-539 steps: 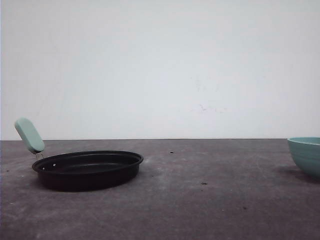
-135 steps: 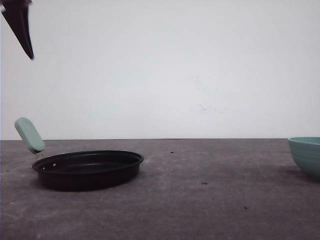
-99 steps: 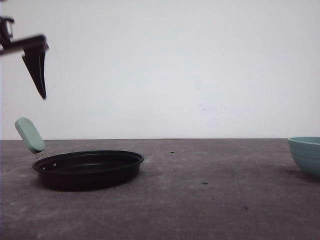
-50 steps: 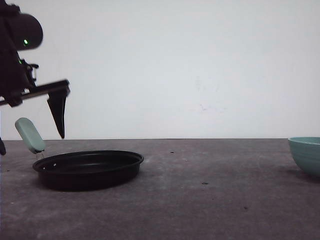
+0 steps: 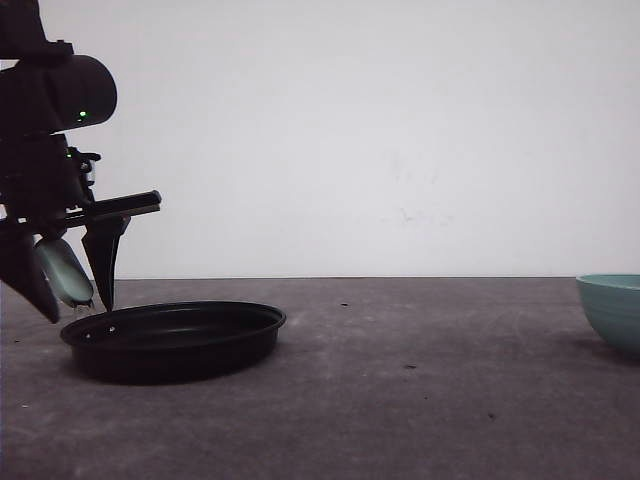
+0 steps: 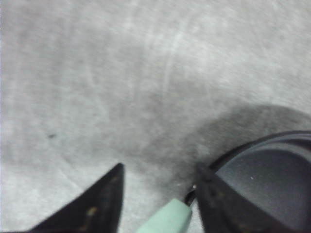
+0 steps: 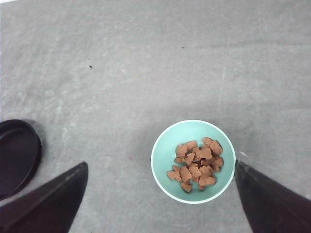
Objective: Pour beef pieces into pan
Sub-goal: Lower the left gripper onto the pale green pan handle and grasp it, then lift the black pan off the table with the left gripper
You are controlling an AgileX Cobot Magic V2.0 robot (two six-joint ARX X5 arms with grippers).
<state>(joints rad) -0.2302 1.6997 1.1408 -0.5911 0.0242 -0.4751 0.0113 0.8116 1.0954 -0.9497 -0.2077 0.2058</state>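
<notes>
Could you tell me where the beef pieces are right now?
The beef pieces lie in the teal bowl on the table's right side, far from the pan.

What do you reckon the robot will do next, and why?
Probably close the left claw on the pan's mint-green handle. Its fingers are open with the handle between them, so a grip would steady the pan. The right claw hangs open above the teal bowl, and the beef pieces are in it, unpoured.
</notes>
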